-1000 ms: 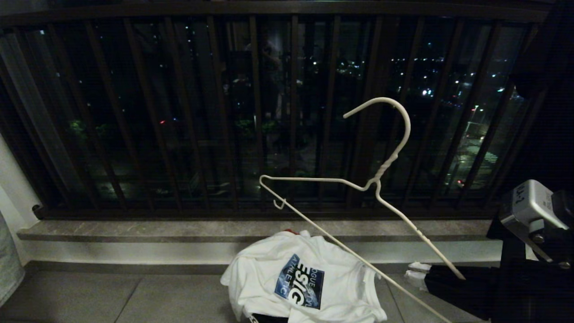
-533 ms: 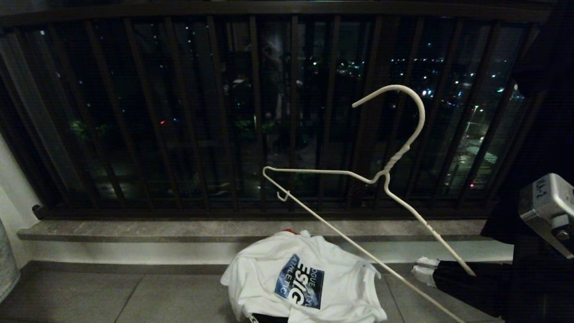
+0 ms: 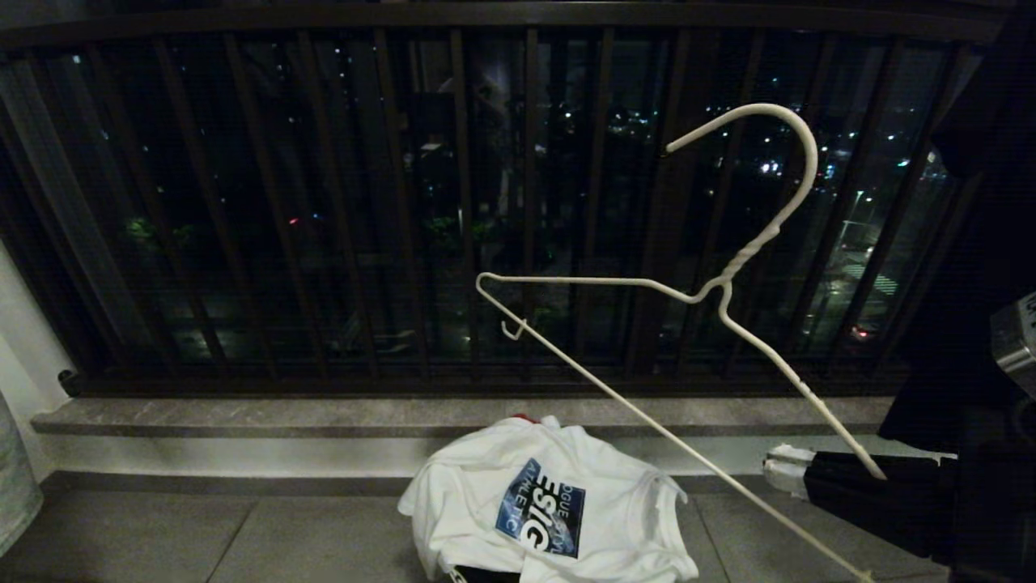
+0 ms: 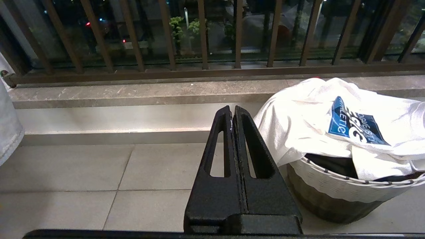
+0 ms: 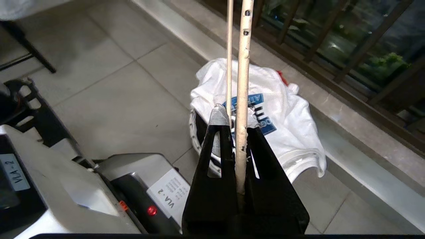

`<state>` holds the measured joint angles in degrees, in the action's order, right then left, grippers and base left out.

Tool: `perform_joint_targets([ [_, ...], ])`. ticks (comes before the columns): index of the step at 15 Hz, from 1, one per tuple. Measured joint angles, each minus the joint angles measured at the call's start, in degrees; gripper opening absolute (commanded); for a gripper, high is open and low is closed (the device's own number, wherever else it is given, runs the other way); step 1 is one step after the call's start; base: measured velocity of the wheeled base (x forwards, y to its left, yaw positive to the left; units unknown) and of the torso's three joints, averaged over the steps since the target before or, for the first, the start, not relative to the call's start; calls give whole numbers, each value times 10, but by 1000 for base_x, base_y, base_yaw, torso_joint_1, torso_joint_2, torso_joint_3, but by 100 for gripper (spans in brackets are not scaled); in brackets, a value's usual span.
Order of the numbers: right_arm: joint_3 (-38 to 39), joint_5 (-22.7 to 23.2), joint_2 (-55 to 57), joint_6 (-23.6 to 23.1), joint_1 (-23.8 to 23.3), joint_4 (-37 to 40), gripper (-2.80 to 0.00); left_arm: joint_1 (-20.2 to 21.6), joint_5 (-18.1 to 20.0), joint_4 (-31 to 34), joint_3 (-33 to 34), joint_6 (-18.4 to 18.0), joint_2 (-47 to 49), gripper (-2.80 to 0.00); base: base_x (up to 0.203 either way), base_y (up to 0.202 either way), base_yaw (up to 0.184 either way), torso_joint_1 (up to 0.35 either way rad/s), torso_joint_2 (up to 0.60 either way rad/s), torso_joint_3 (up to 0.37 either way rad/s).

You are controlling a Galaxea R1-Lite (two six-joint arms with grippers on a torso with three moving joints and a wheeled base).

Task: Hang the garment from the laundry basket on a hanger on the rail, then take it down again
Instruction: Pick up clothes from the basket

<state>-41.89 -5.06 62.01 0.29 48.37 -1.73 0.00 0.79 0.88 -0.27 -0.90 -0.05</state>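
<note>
The right gripper [image 5: 236, 123] reaches out low at the robot's right side, its black fingers [image 5: 217, 156] clamped on one arm of a thin wire hanger [image 3: 728, 279] that rises beyond its tips. The left gripper [image 4: 233, 114] is parked, fingers pressed together, holding nothing.

T-shirt [image 3: 544, 502] draped over basket [image 4: 335, 189], hanger [image 3: 696, 291] above-right, railing [image 3: 453, 202] seemingly just behind

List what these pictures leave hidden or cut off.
- Laundry basket: head view, almost wholly covered by the T-shirt.
- Basket contents: all views, under the shirt; only dark fabric shows.
- Hanger: head view, lower bar runs off the bottom edge.
- Rail: both wrist views, top cut off.
</note>
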Motion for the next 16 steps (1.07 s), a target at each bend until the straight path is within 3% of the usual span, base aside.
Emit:
perform_joint_targets([
  [6, 0, 0, -8, -1, -14, 0, -280, 0, -6, 0, 0, 5, 0, -280, 0, 0, 0, 0, 0, -15],
  [16, -1, 0, -16, -7, -15, 0, -280, 0, -11, 0, 0, 11, 0, -280, 0, 0, 0, 4, 3, -191],
])
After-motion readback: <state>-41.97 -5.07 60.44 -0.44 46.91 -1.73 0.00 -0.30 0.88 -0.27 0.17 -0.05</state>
